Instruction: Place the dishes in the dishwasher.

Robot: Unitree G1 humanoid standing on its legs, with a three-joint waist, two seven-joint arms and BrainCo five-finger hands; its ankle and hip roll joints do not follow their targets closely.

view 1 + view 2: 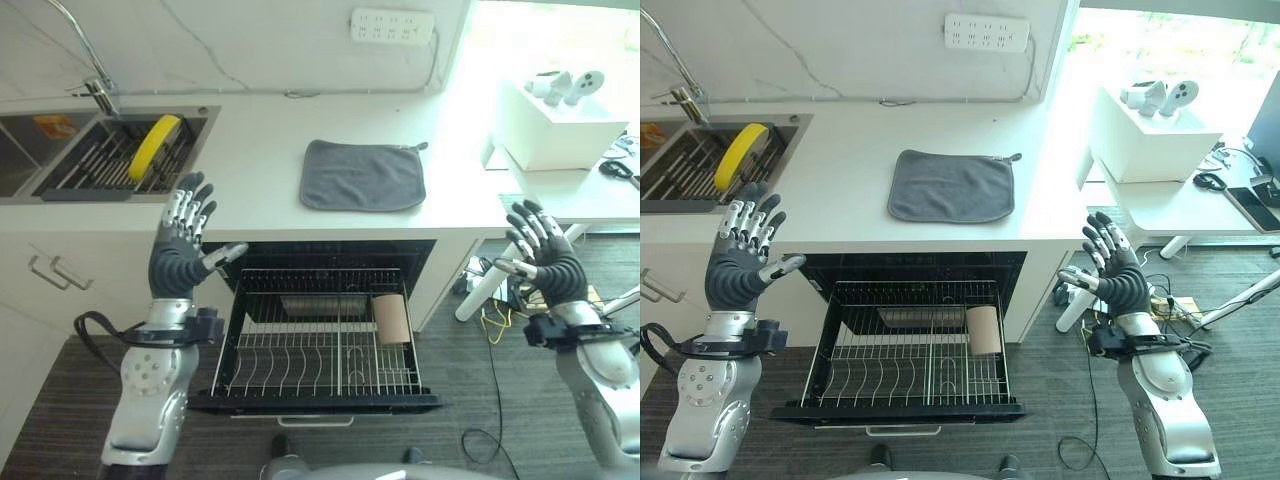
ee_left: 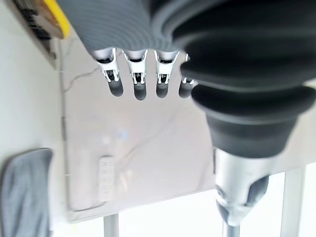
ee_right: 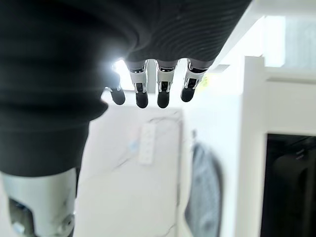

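Observation:
A yellow plate (image 1: 155, 144) stands on edge in the sink's dark rack (image 1: 100, 165) at the counter's left. The dishwasher's wire rack (image 1: 310, 345) is pulled out below the counter, with a brown cup (image 1: 391, 318) lying on its side at the rack's right. My left hand (image 1: 181, 240) is raised in front of the counter edge, between the sink and the rack, fingers straight and empty. My right hand (image 1: 541, 255) is held up to the right of the dishwasher, fingers spread, holding nothing. Straight fingers (image 2: 139, 81) show in the left wrist view.
A grey cloth (image 1: 362, 175) lies flat on the white counter (image 1: 260, 170) above the dishwasher. A faucet (image 1: 95, 70) rises behind the sink. A white side table (image 1: 560, 130) with a box and small items stands at the right. A wall socket strip (image 1: 392, 25) sits above.

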